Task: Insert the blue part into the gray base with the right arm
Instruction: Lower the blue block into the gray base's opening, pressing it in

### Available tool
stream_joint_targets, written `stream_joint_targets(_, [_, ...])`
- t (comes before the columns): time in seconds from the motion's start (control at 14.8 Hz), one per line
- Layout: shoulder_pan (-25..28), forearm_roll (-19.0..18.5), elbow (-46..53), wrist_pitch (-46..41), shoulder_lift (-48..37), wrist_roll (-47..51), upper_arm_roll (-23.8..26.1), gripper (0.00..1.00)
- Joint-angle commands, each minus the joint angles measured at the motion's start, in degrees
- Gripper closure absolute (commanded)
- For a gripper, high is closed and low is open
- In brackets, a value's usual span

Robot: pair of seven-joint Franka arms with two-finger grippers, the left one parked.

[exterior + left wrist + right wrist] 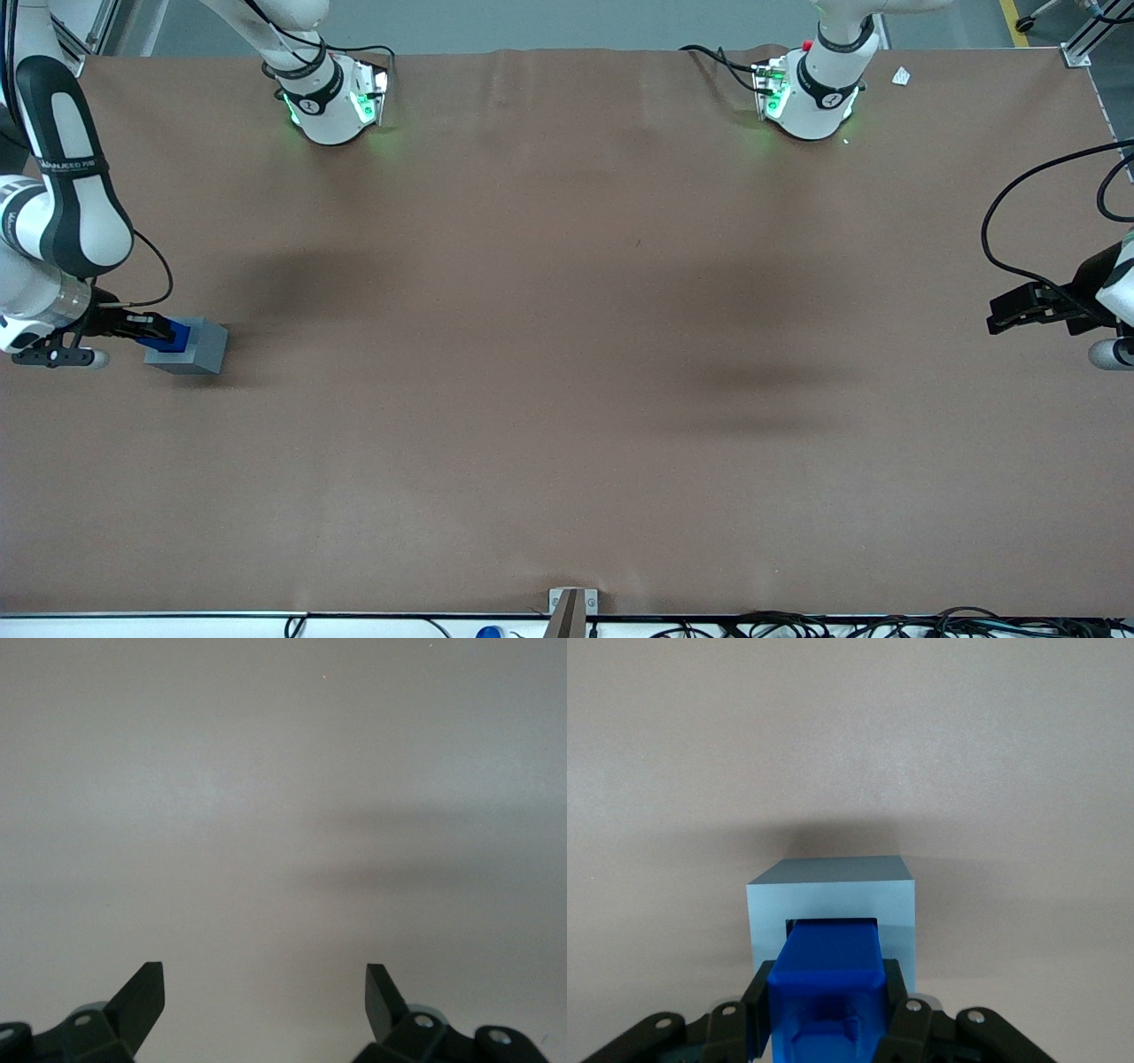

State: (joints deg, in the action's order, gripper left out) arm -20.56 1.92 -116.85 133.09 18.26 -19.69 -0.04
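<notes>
At the working arm's end of the table (567, 399) my right arm (66, 186) reaches down, and my gripper (152, 331) sits directly above the gray base (197, 350), touching nothing but the blue part (176, 335) that it carries. My two fingers (911, 1019) are clamped on the sides of the blue part (829, 979), one on each flank, and the grip looks firm and square. The gray base (831, 890) rests on the table, and in the right wrist view its socket faces my gripper (828, 1028); the leading end of the blue part is already at this socket, though I cannot tell how deep it is. So I judge that the picking is finished and that I am in the insertion step, but how far along it is I cannot tell. Letting go of the part asks for my fingers to open without tilting it, because the fit appears close and a small tilt could jam it or push the gray base along the table. Only when my fingers have parted should I draw away.
</notes>
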Motion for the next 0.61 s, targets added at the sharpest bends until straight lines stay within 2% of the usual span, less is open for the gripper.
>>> stream_joint_targets(0.0, [-1.0,0.3,-1.0,0.8,-0.4,-1.0,0.7,0.89])
stream_joint_targets(0.07, [-0.8,0.3,-0.5,0.4,-0.4,-0.5,0.7,0.80])
stream_joint_targets(0.14, [-0.7,0.3,-0.1,-0.1,-0.3,-0.4,0.7,0.66])
stream_joint_targets(0.2, [-0.6,0.3,0.0,-0.1,-0.3,-0.3,0.7,0.42])
stream_joint_targets(0.41, [-0.4,0.3,0.8,-0.2,-0.4,-0.4,0.8,0.00])
stream_joint_targets(0.54, [-0.1,0.3,2.1,-1.2,-0.9,-0.3,1.0,0.00])
